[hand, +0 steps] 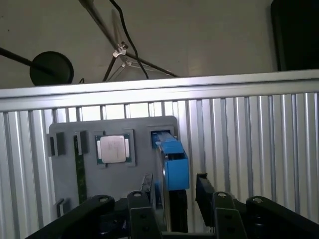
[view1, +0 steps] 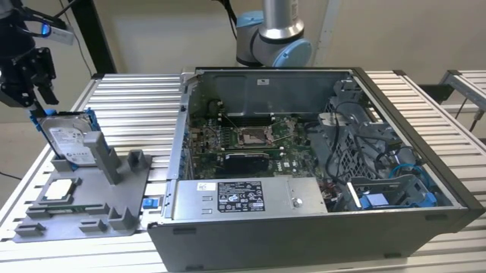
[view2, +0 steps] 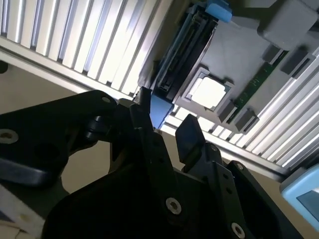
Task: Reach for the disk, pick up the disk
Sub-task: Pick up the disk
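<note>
The gripper point(hand: 174, 186) straddles the upright disk point(hand: 172, 162) at the grey fixture's point(hand: 140, 127) edge, fingers point(hand: 204, 188) open, holding nothing; squeezing both flat faces squarely should avoid tilting

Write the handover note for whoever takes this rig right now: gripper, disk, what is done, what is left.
Gripper: open. In the first wrist view its fingers stand on either side of the disk's blue frame with gaps showing, so it is not clamped.
Disk: upright on edge in the grey holder tray, at the exterior view's left, beside the open computer case. A small square chip sits in the same tray.
Done: the reach is about complete, with the gripper just over the disk's top edge.
Left: the grasp and the lift. The disk is not yet picked up.
</note>
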Controlling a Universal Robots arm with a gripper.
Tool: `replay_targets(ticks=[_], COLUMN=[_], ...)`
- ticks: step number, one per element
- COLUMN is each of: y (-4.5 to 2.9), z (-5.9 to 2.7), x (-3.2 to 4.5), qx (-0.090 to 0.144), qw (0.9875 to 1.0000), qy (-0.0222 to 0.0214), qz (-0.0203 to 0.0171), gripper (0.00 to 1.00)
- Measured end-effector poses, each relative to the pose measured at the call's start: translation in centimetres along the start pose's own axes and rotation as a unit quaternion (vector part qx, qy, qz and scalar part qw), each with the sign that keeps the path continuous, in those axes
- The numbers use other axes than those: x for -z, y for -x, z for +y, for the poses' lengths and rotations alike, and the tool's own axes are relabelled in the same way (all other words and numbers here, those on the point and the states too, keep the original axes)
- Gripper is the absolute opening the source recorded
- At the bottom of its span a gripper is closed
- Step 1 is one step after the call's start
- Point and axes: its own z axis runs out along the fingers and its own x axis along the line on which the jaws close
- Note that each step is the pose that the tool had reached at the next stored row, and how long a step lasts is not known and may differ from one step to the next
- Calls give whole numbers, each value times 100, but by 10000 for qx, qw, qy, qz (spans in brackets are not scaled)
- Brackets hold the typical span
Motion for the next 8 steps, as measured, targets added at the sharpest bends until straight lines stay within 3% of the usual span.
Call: replay_targets(ticks=[3,8], y=[10,11], z=[1,2], x=[-24,-72], qx=[45,110], qw=[10000,9999], qy=[5,17], qz=[-49,-58], gripper=[100,100])
